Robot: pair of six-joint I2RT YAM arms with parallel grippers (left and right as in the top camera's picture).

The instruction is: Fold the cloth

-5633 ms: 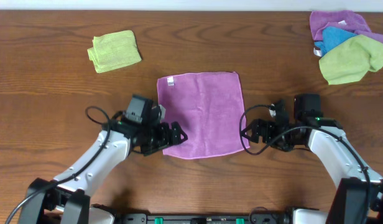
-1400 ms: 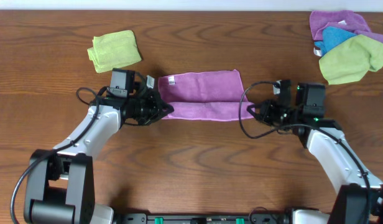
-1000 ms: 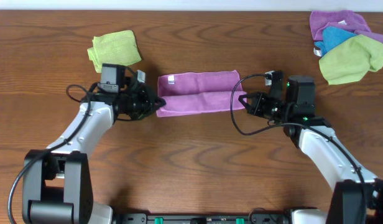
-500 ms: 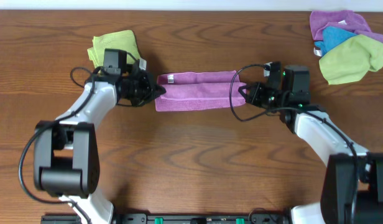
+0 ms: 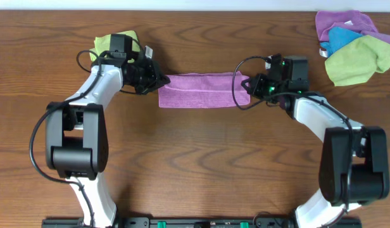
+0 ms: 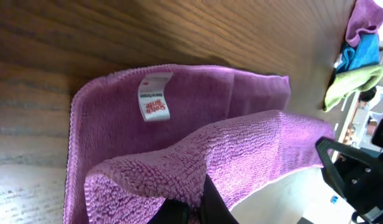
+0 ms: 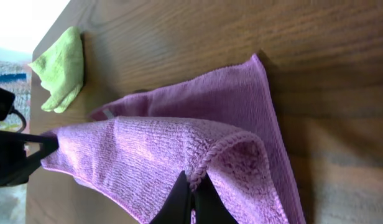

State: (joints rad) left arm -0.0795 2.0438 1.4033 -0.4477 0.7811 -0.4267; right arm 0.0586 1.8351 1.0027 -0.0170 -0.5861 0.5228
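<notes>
1. Evidently mid-fold: the magenta cloth (image 5: 198,90) lay as a strip at the wooden table's (image 5: 195,164) far middle.
2. The left gripper (image 5: 158,82) and right gripper (image 5: 245,85) each pinched a raised corner of it.
3. The next move probably called for laying those corners flush on the tagged edge, then releasing.

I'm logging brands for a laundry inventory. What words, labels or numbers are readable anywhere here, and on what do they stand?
White tag sewn to the magenta cloth: two short lines of red print, too blurred to read for certain.
Pale tag at the edge of the cloth pile: too small to read.
No other text, number or sign shows in any view.
</notes>
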